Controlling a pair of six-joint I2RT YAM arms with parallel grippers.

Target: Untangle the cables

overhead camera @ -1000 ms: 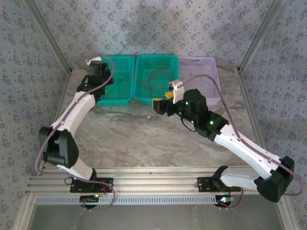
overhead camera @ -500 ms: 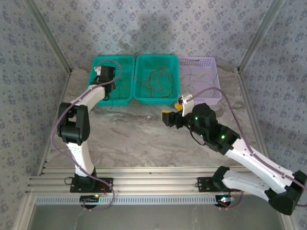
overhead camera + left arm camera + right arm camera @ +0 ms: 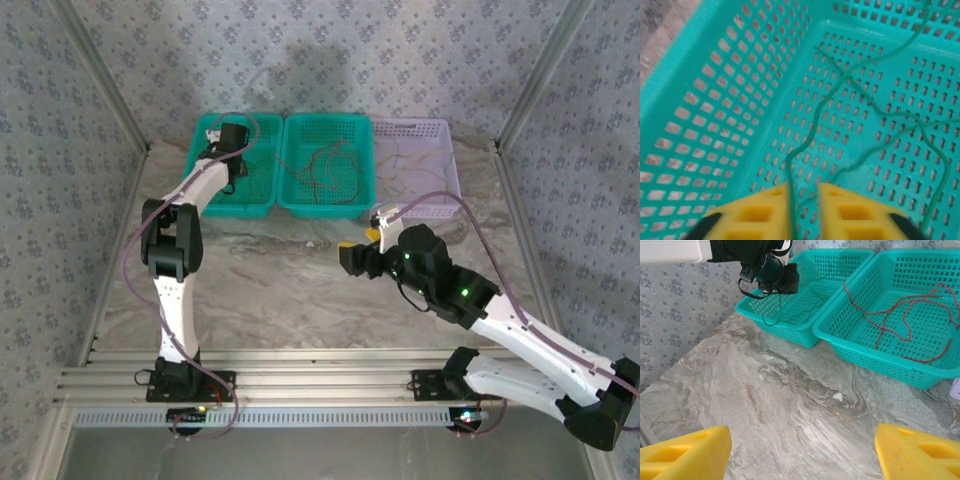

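Note:
Thin green cables point(image 3: 840, 95) lie in loops on the floor of the left teal basket point(image 3: 715, 85). My left gripper point(image 3: 804, 202) hangs low over them, open by a narrow gap; one green strand runs through that gap along the left finger point(image 3: 765, 210). From above, the left gripper point(image 3: 232, 140) is inside that basket point(image 3: 205, 205). Red cables point(image 3: 325, 165) lie tangled in the middle teal basket point(image 3: 300, 205), also in the right wrist view as red cables point(image 3: 900, 315). My right gripper point(image 3: 802, 455) stands wide open over bare marble, holding nothing.
A lilac basket point(image 3: 440, 125) at the back right holds more thin wires point(image 3: 410, 160). The three baskets stand side by side along the back wall. Slanted metal frame posts point(image 3: 100, 80) flank the table. Thick lilac cables loop off both arms.
The left arm came down into the left basket, and its jaws went from shut to slightly apart. The right gripper drew back from the middle basket toward the near side.

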